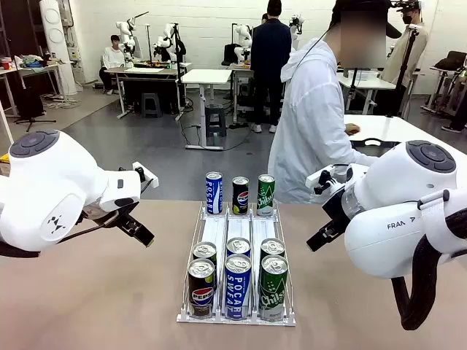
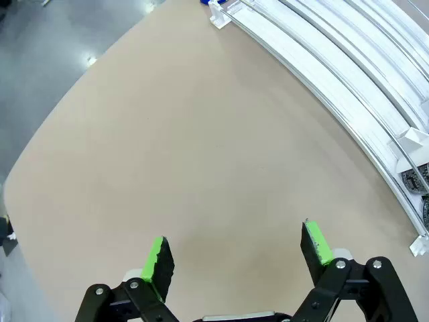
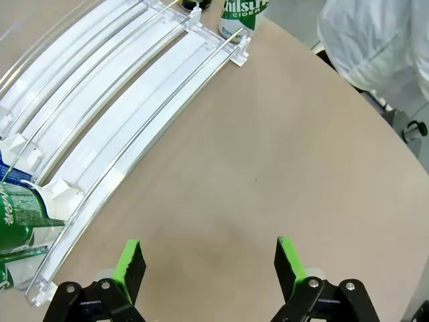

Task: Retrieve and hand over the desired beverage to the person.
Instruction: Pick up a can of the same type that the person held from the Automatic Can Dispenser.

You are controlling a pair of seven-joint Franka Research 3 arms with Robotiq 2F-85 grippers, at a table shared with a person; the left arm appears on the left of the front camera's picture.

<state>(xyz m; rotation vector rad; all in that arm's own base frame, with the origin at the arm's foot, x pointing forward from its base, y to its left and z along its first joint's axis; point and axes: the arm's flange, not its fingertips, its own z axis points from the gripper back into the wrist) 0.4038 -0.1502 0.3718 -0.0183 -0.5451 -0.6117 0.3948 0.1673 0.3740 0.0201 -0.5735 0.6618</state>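
A white three-lane can rack stands mid-table. Its far end holds a blue Pocari Sweat can, a dark Pepsi can and a green Chilsung cider can. The near end holds a Pepsi can, a Pocari Sweat can and a cider can, with more cans behind them. The person in a white hooded jacket stands at the far side, turned sideways. My left gripper hangs open over bare table left of the rack. My right gripper hangs open right of the rack.
The tan table has free room on both sides of the rack. Behind the person are white work tables, stools and other people. A white table with a dark object lies at the far right.
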